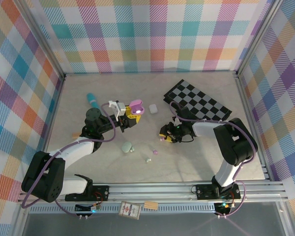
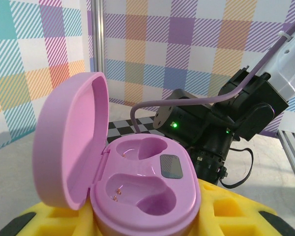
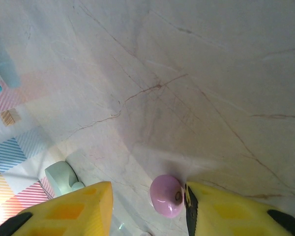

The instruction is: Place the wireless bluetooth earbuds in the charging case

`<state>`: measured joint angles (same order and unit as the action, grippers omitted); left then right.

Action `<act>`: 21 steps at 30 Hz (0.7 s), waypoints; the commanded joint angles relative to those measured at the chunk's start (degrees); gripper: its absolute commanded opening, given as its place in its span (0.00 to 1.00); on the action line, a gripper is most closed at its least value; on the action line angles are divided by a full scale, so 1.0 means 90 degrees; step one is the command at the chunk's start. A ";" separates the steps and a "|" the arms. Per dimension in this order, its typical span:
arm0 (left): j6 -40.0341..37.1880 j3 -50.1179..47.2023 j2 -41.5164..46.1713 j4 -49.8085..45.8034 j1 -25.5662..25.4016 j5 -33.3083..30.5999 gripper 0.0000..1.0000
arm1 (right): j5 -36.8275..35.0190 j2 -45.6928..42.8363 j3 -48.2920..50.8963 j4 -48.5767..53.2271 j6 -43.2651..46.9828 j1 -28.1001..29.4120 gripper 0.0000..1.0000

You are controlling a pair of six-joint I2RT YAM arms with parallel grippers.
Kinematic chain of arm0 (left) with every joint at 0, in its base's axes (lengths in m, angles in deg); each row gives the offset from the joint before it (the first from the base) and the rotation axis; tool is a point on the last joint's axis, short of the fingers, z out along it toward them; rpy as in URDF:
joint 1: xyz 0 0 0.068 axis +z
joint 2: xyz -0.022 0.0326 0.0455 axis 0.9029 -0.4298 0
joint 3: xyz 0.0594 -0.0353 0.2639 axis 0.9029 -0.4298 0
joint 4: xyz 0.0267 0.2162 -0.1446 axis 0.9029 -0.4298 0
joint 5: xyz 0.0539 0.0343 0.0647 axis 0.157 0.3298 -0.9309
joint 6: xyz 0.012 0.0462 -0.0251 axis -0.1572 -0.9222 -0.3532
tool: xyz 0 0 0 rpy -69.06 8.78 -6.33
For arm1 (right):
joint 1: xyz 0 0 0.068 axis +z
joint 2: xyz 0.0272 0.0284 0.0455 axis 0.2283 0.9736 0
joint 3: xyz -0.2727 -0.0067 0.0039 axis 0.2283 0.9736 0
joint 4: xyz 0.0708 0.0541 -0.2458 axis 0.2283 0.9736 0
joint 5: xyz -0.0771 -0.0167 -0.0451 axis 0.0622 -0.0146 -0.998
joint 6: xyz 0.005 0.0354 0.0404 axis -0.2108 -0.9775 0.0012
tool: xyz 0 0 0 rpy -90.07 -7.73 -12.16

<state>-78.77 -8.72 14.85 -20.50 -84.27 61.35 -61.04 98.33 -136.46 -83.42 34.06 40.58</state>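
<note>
The left pincer [image 2: 142, 222] clamps one open lilac pebble-shaped plastic charging case [image 2: 147, 189] (its two sockets empty). Right of that case, the right pincer [image 3: 148, 209] stands apart around one lilac rounded plastic earbud [image 3: 166, 195].

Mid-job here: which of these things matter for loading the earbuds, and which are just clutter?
For the job:
- lilac charging case, open, held in the left claw
- lilac earbud, between the fingers of the right claw

Lying about:
- white case
- mint case
- checkerboard mat
- teal object
</note>
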 commanded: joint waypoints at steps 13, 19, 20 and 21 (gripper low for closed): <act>0.0025 0.0091 -0.0083 0.0245 0.0073 0.0149 0.29 | 0.0483 0.0298 0.0073 -0.0644 -0.0258 -0.0005 0.39; 0.0018 0.0081 -0.0050 0.0236 0.0073 0.0141 0.29 | 0.0586 0.0491 0.0084 -0.0798 -0.0312 0.0000 0.38; 0.0018 0.0080 -0.0048 0.0238 0.0073 0.0147 0.29 | 0.0596 0.0514 0.0075 -0.0803 -0.0302 -0.0005 0.37; 0.0009 0.0081 -0.0047 0.0229 0.0073 0.0145 0.29 | 0.0599 0.0523 0.0076 -0.0799 -0.0309 -0.0005 0.37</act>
<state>-78.77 -8.72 14.28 -20.48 -84.27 61.37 -56.74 100.74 -136.42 -88.38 31.63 40.09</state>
